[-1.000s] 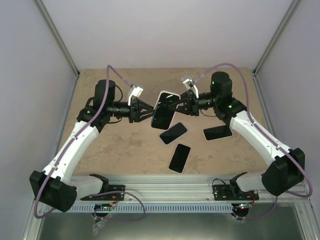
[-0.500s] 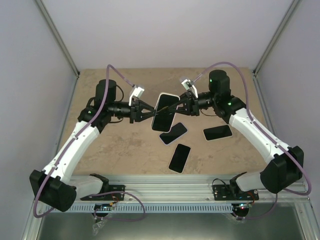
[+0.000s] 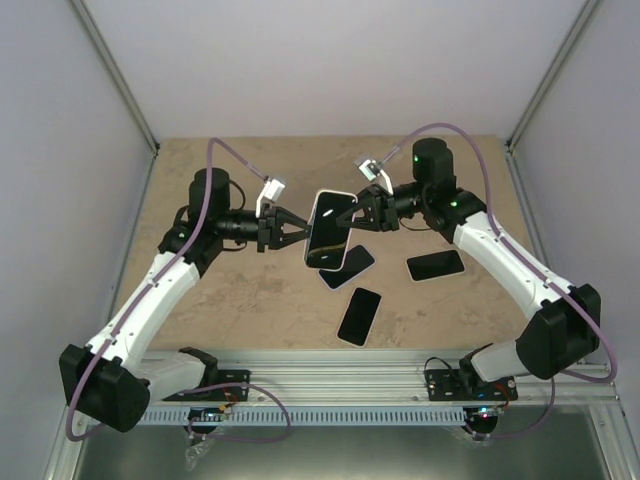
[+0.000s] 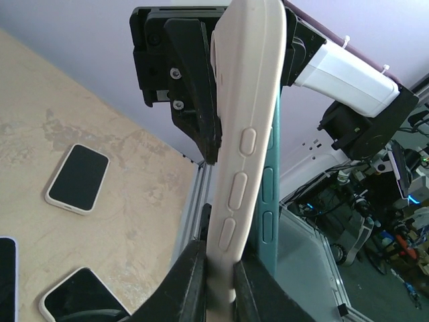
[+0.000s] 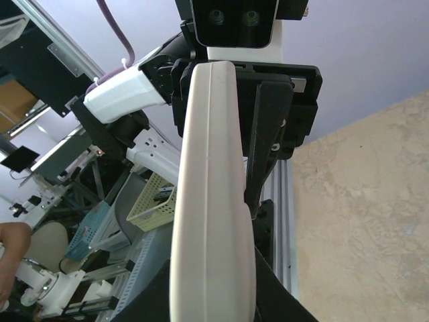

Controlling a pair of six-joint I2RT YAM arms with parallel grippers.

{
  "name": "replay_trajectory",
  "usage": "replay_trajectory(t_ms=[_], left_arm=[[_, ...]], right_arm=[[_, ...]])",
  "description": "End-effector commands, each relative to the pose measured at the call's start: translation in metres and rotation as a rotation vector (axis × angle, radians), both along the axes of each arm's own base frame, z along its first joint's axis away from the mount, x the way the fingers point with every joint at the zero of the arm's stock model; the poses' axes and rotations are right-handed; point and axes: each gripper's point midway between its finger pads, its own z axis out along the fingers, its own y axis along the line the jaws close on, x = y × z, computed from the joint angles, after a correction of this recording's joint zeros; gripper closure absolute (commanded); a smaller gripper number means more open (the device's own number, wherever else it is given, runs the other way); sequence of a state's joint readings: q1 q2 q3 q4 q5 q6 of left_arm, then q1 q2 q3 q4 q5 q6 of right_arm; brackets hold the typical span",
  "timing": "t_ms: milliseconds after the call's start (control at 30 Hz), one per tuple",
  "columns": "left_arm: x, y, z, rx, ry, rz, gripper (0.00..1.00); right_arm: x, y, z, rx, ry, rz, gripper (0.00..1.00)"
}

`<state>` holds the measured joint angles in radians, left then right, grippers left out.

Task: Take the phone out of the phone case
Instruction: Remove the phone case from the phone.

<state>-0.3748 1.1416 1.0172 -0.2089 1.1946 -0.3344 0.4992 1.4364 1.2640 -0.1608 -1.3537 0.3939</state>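
Phone, a teal edge showing beside its cream case, hangs between the left fingers and right fingers, each clenched on an opposite end of the case. It has tipped more upright within the last second; separation looks barely begun. The case is rubbery and round-cornered; glossy spare phones lie below it on the mottled counter.

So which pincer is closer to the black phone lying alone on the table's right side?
Right. The right pincer sits just beyond and left of that white-edged black phone; the left pincer is farther off, on the other side of the raised cream-cased phone both grip.
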Motion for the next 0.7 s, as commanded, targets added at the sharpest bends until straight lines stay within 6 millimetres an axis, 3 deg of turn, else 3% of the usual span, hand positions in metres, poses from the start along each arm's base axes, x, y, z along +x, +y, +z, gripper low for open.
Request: replay_trajectory(t_ms=[0,133,667], left_arm=[[-0.011,-0.008,0.024,-0.069,-0.072,-0.052,0.95],[-0.018,-0.016,0.020,-0.070,-0.060,-0.087,0.86],[-0.024,-0.038,0.018,-0.088,-0.030,-0.170,0.85]], right_arm=[[-0.021,0.015,0.004,0.022,-0.016,0.093,0.99],[-0.020,0.015,0.002,0.020,-0.014,0.090,0.99],[-0.021,0.023,-0.001,0.015,-0.031,0.098,0.99]])
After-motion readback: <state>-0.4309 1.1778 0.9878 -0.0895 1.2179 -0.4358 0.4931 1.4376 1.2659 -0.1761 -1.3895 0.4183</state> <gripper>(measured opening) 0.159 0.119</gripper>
